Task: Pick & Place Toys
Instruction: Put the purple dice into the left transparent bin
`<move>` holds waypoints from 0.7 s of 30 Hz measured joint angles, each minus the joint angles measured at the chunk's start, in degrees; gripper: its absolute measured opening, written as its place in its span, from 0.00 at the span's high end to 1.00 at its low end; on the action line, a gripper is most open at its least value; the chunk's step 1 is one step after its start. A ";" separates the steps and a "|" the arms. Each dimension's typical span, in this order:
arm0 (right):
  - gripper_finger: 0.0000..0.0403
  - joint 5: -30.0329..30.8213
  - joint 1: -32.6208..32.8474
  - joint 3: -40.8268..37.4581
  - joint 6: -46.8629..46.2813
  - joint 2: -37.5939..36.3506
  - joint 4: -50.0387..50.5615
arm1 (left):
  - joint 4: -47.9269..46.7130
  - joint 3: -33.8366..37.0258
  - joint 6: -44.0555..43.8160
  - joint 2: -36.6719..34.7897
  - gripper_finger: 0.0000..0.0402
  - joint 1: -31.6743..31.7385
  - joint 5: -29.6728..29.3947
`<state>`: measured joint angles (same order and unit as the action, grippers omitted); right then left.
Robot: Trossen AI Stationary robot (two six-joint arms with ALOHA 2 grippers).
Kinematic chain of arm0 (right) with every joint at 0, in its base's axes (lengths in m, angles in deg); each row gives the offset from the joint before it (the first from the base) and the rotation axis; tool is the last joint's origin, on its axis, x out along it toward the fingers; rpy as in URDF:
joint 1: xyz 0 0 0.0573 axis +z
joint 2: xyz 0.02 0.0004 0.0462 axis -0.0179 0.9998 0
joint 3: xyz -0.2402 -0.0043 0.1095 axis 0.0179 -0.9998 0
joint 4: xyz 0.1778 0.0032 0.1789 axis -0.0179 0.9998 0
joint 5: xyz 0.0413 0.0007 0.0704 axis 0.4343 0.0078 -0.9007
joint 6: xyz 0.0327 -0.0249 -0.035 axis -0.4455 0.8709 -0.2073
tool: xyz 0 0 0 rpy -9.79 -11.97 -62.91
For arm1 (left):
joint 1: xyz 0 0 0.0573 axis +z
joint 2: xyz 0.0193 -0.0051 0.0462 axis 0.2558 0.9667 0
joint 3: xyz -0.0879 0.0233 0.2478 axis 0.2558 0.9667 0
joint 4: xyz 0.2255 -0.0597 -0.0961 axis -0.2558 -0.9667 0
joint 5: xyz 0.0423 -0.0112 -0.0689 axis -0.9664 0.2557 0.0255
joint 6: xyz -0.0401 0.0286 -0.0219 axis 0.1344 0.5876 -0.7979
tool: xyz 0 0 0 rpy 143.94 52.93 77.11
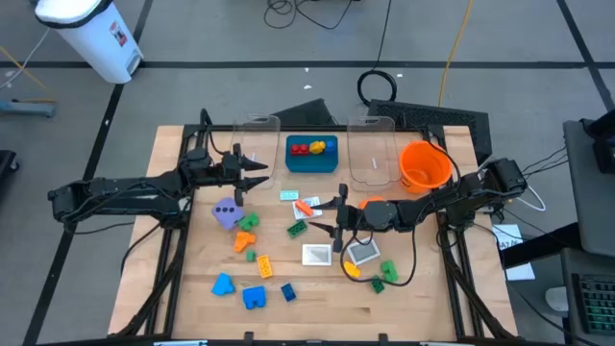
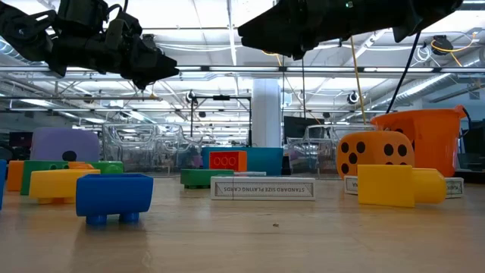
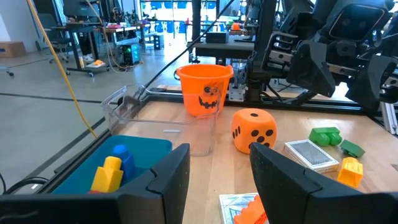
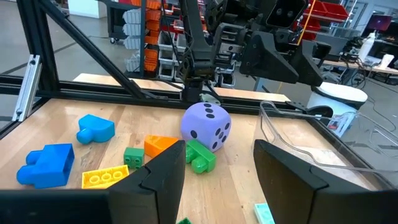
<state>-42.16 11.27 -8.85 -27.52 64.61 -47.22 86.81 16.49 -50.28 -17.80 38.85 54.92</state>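
Nearest the low camera, a blue brick [image 2: 114, 197] and a yellow brick [image 2: 398, 186] flank a white card box [image 2: 263, 188] whose edge reads "STANDARD SIZE PLAYING CARDS". My right claw [image 1: 338, 219] hangs well above the desk [image 1: 423, 298] at its centre, arm stretched from three o'clock, its fingers [image 4: 155, 177] spread apart and holding nothing. Ahead of it the purple die [image 4: 206, 126] touches a green brick [image 4: 201, 155], with an orange brick [image 4: 161, 145], a second green brick [image 4: 133, 156], a flat yellow brick [image 4: 104, 178] and two blue pieces [image 4: 46, 164] around them. My left claw [image 1: 258, 174] reaches in from nine o'clock, level and clear of the desk, also open and empty. Past it sit the orange die [image 3: 254, 130], a patterned card pack [image 3: 312, 154], and the orange bowl [image 3: 205, 89] bearing a black pumpkin face. At twelve o'clock, the teal tray [image 1: 312, 161] carries three bricks, between two clear bins [image 1: 371, 149].
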 joint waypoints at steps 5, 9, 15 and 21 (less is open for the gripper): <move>0.54 0.07 0.01 0.01 -4.69 0.00 0.85 | 0.00 0.00 0.02 0.00 0.56 -0.02 0.00; 0.54 0.28 0.93 0.00 -5.86 0.00 5.03 | 0.49 0.02 0.18 0.00 0.56 -0.01 0.00; 0.54 3.63 2.12 0.00 -5.94 0.00 8.73 | 1.69 0.02 -1.39 0.00 0.56 -0.02 0.02; 0.54 5.00 2.08 0.02 -7.93 -0.04 12.80 | 1.71 0.02 -12.30 0.00 0.56 -0.02 0.02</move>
<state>-37.17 13.34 -8.82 -35.45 64.57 -34.42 88.53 16.51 -62.58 -17.80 38.83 54.94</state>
